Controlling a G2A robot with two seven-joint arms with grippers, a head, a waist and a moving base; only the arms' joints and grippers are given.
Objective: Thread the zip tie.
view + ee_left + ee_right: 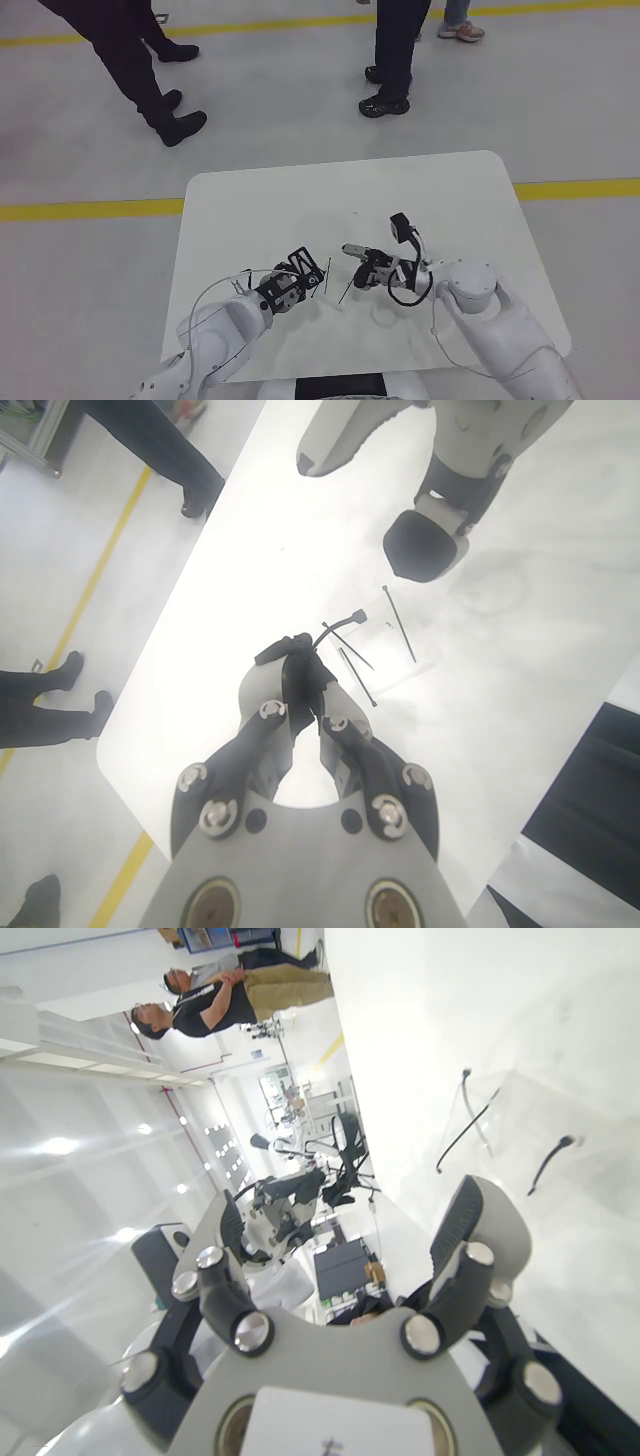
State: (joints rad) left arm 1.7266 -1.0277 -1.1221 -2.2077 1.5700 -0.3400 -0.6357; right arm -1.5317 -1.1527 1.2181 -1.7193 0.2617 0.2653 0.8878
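One thin black plastic zip tie (336, 627) is pinched in my left pincer (296, 646); my spread right pincer (347, 1208) should next grasp its free end.

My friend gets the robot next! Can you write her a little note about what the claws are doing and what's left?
Left claw: shut on one zip tie, with the tie's head sticking out free.
Right claw: open, holding nothing.
Spare zip ties: lying on the table between the two claws.
Done: one tie is gripped.
Left: no loop yet, so its tail probably still has to go through its head.
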